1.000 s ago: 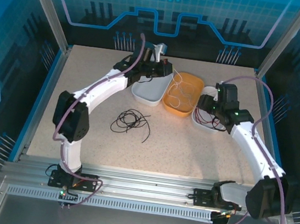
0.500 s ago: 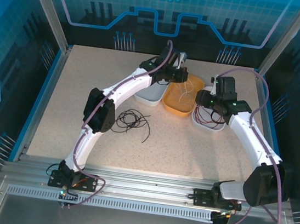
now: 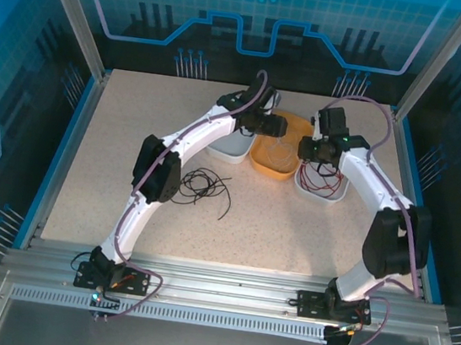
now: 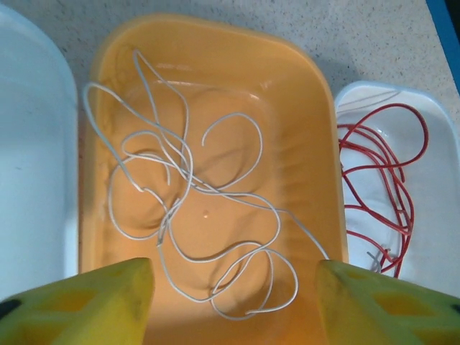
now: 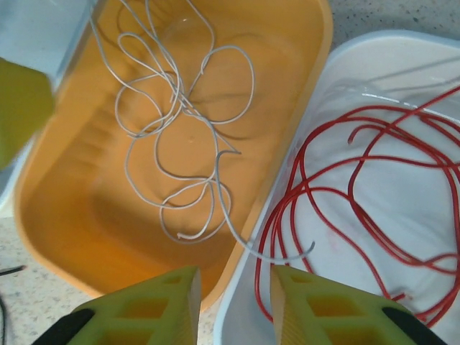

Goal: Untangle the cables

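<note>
Left gripper [image 4: 231, 287]: wide open, empty, over the orange tray [image 4: 316, 129].
Right gripper [image 5: 233, 295]: narrowly parted, empty.
White cable [image 4: 188, 180]: in the orange tray.
Red cable [image 4: 374, 167]: white tray [image 5: 402, 65], kept apart by colour.
Black cable [image 3: 201, 187]: on the table [image 3: 134, 126], unsorted.

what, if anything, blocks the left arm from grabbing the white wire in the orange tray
Probably nothing, so likely yes: the left end effector hangs open directly above the orange tray, and the white wire lies loose and uncovered below it.
</note>
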Motion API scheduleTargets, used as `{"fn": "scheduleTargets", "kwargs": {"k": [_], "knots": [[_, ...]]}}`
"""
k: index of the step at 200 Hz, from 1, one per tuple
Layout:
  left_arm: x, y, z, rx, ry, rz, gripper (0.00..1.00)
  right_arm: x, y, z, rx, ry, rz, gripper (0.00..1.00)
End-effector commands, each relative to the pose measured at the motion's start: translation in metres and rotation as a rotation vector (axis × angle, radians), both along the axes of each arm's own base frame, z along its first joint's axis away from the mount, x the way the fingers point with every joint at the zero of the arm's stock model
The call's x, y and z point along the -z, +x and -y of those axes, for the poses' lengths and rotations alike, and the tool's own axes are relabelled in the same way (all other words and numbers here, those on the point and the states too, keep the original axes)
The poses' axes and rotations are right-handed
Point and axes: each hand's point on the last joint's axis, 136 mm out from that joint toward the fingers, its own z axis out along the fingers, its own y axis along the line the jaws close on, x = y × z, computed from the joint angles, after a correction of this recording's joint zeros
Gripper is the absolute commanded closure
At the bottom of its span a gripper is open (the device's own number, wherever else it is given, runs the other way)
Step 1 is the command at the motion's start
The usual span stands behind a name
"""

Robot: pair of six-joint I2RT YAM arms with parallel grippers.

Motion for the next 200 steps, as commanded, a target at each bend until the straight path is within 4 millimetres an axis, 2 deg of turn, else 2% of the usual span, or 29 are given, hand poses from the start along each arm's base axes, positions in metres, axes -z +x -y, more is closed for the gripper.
{"fn": "scheduleTargets", "kwargs": {"k": [1, 35, 57, 91, 138, 161, 186, 200], "knots": [[-0.075, -0.003, -0.027, -0.050, -0.022, 0.128, 0.31, 0.006, 0.006, -0.005, -0.056, -0.088, -0.035, 0.70], [-0.107, -0.015, -0.055, -0.103, -0.047, 0.193, 0.15, 0.022, 0.019, -0.010, -0.087, -0.193, -0.085, 0.70], [-0.111, -0.026, -0.072, -0.132, -0.061, 0.196, 0.01, 0.034, 0.024, -0.016, -0.113, -0.224, -0.121, 0.68], [-0.111, -0.041, -0.092, -0.164, -0.055, 0.194, 0.01, 0.051, 0.030, -0.027, -0.150, -0.262, -0.164, 0.68], [-0.107, -0.062, -0.121, -0.209, -0.084, 0.187, 0.01, 0.066, 0.040, -0.025, -0.132, -0.314, -0.200, 0.68], [-0.108, -0.073, -0.138, -0.236, -0.089, 0.193, 0.01, 0.069, 0.043, -0.028, -0.140, -0.315, -0.213, 0.76], [-0.108, -0.087, -0.161, -0.283, -0.100, 0.200, 0.01, 0.063, 0.045, -0.037, -0.159, -0.310, -0.205, 1.00], [-0.111, -0.094, -0.175, -0.311, -0.108, 0.209, 0.01, 0.052, 0.045, -0.047, -0.178, -0.303, -0.181, 1.00]]}}
